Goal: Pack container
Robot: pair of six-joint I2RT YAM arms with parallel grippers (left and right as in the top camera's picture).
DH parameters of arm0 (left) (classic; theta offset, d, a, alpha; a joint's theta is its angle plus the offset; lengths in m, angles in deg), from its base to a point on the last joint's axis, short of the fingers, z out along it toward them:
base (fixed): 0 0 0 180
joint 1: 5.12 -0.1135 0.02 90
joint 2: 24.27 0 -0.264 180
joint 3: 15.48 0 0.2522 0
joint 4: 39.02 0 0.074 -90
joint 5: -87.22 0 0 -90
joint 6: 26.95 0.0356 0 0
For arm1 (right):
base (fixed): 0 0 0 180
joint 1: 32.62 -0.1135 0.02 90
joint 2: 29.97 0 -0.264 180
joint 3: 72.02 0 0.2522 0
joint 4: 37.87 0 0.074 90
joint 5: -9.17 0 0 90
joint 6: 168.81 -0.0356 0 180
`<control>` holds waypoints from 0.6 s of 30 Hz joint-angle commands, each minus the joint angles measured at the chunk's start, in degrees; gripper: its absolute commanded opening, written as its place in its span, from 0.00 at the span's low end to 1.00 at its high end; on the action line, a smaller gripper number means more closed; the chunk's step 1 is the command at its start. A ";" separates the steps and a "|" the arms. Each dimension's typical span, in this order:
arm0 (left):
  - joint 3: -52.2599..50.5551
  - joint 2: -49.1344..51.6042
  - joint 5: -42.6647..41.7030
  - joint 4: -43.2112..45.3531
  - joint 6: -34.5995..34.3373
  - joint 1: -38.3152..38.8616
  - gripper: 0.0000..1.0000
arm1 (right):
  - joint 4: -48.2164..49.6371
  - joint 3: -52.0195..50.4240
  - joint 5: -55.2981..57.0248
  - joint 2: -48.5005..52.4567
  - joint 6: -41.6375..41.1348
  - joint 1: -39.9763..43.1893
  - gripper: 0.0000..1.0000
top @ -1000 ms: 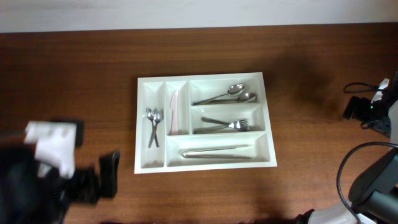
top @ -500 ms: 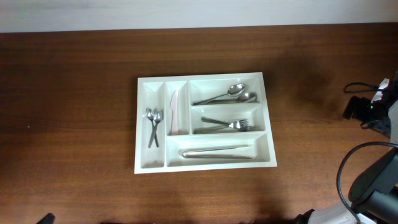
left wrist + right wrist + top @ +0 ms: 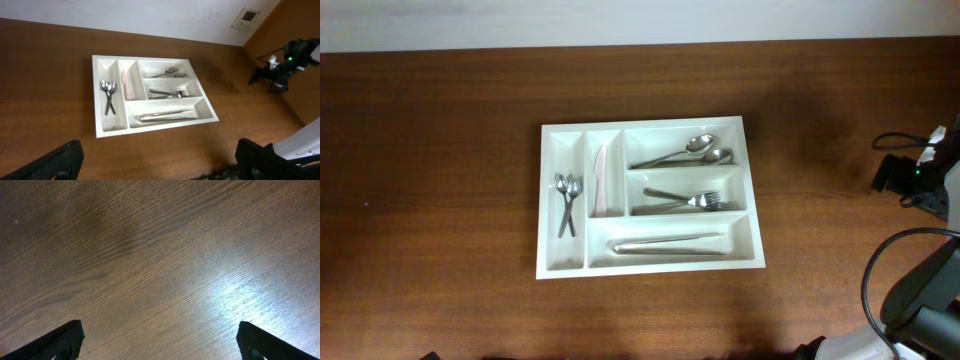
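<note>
White five-compartment cutlery tray (image 3: 650,270) lies flat on the tabletop (image 3: 440,150), spoons (image 3: 685,152) in its top crosswise compartment. Left tool (image 3: 162,165) and right tool (image 3: 159,342) spread wide, gripping nothing.

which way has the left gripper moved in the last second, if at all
Yes. The left gripper pulled back off the overhead view's bottom-left edge, away from the left side of the container, which stayed put.

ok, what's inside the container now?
Container: small spoons far left, pale knife next, large spoons top, forks middle, long steel pieces bottom. Count of those overlapping pieces can't be told.
</note>
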 commanded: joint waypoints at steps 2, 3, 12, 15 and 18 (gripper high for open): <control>-0.20 0.24 -1.11 0.00 -0.57 -0.20 0.99 | 0.13 -0.31 0.28 -0.13 -0.50 0.31 0.99; -0.20 0.24 -1.09 0.00 -0.57 -0.20 0.99 | 0.15 -0.31 0.28 -0.13 -0.48 0.31 0.99; -0.20 0.24 -1.31 0.00 -0.52 -0.20 0.99 | 0.13 -0.31 0.28 -0.13 -0.50 0.31 0.99; -0.33 0.24 -1.33 1.31 2.34 -0.20 0.99 | 0.15 -0.31 0.28 -0.13 -0.50 0.31 0.99; -0.33 0.24 -1.77 4.94 8.31 -0.20 0.99 | 0.13 -0.31 0.28 -0.13 -0.50 0.31 0.99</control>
